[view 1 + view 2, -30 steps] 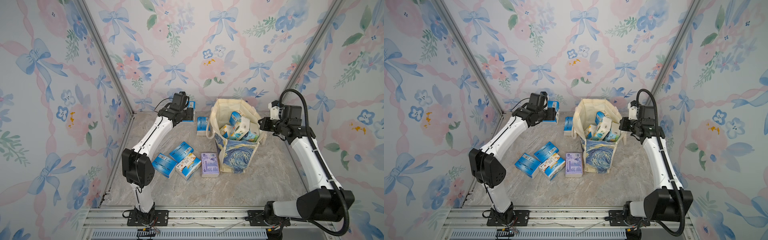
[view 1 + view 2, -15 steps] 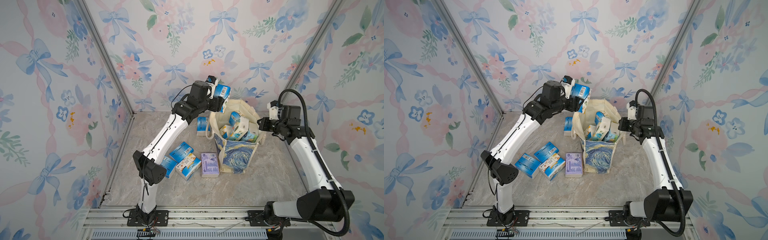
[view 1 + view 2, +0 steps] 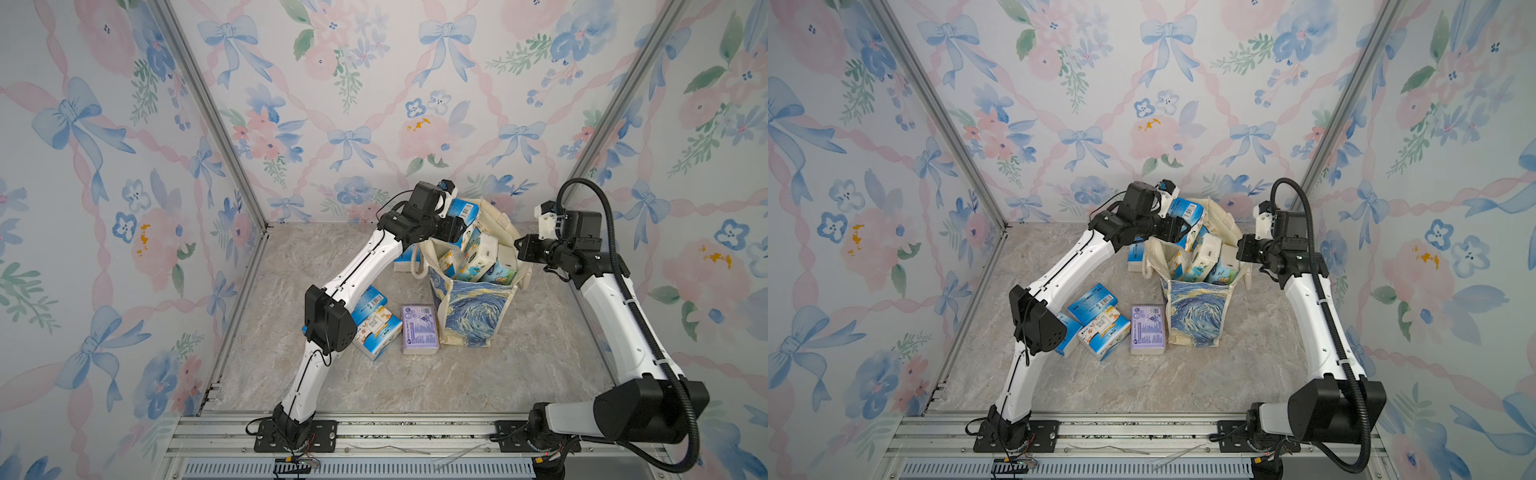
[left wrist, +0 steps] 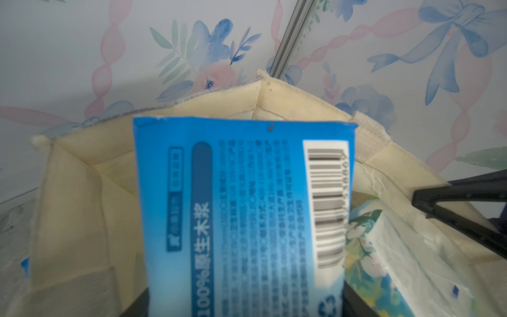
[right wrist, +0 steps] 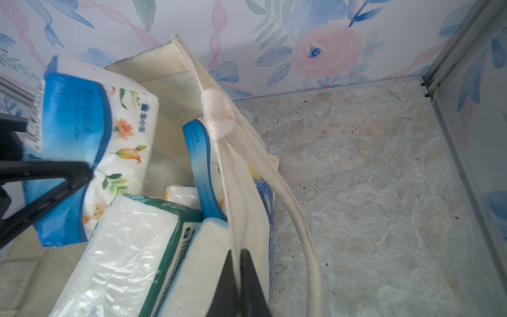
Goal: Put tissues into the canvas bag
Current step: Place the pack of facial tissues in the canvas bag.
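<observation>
The canvas bag (image 3: 473,307) (image 3: 1200,311) stands open near the back, with a blue swirl print on its front. Several tissue packs (image 3: 484,262) fill it, green-white and floral ones in the right wrist view (image 5: 123,247). My left gripper (image 3: 453,224) is part open around a blue tissue pack (image 3: 463,210) (image 4: 241,205), holding it tilted over the back left of the bag's mouth. My right gripper (image 3: 519,249) (image 5: 237,251) is shut on the bag's right rim (image 5: 233,178), pinching the cream canvas.
A lilac pack (image 3: 419,328) lies on the marble floor left of the bag, with blue-and-white packs (image 3: 374,320) beside it under my left arm's elbow. Another pack (image 3: 405,259) stands behind the bag's left corner. The bag's handle (image 5: 307,219) hangs outside on the right.
My left arm has lifted the blue pack from the back left and swung it right, then down to the bag's mouth. The right arm and the bag have stayed put.
</observation>
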Robot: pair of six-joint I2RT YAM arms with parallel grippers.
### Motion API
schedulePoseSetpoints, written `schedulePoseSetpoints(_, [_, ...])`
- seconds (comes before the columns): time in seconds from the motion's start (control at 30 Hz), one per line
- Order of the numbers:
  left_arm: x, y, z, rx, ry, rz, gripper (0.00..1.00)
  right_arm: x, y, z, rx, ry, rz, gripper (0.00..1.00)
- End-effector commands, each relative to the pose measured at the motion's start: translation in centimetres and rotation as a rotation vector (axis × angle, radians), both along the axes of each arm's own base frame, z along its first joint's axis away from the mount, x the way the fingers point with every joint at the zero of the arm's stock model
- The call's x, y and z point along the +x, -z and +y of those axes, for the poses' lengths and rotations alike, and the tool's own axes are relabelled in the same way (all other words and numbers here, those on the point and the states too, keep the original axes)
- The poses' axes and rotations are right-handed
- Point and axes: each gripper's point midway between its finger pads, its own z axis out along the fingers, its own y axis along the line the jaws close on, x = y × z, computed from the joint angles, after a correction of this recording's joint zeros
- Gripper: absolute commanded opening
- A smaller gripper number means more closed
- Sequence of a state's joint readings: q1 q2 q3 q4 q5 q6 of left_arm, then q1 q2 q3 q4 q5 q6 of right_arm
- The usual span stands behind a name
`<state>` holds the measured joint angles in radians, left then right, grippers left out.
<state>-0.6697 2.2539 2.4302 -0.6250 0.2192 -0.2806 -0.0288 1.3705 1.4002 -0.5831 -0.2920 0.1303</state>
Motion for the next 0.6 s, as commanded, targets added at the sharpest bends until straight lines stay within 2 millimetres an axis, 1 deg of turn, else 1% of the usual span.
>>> schedulePoseSetpoints(0.0, [-0.2, -0.1, -0.4, -0.026, 0.014, 0.010, 0.76, -0.2, -1.6, 0.8, 0.007, -0.024, -0.058, 0.05])
schedulePoseSetpoints(0.13, [-0.3, 0.8, -0.4, -0.016, 0.015, 0.033, 0.77, 0.0, -1.4, 0.7, 0.010, -0.023, -0.054, 0.05])
schedulePoseSetpoints(0.23, [-0.3, 0.7, -0.4, -0.018, 0.014, 0.030, 0.78, 0.0, -1.3, 0.8, 0.011, -0.024, -0.052, 0.05])
schedulePoseSetpoints(0.33, [-0.3, -0.2, -0.1, -0.022, 0.002, 0.012, 0.80, 0.0, -1.2, 0.7, 0.008, -0.023, -0.050, 0.05])
schedulePoseSetpoints(0.4, [-0.4, -1.2, 0.1, -0.024, -0.007, -0.010, 0.86, 0.0, -1.3, 0.7, 0.008, -0.023, -0.051, 0.05])
schedulePoseSetpoints(0.47, [-0.5, -2.1, 0.2, -0.023, -0.014, -0.037, 0.96, 0.0, -1.2, 0.7, 0.009, -0.023, -0.050, 0.05])
schedulePoseSetpoints(0.5, [-0.7, -2.6, 0.2, -0.022, -0.014, -0.054, 0.98, 0.0, -1.2, 0.7, 0.008, -0.024, -0.049, 0.06])
schedulePoseSetpoints(0.57, [-1.0, -3.7, 0.0, -0.025, -0.005, -0.084, 0.98, 0.0, -1.2, 0.7, 0.009, -0.025, -0.049, 0.05])
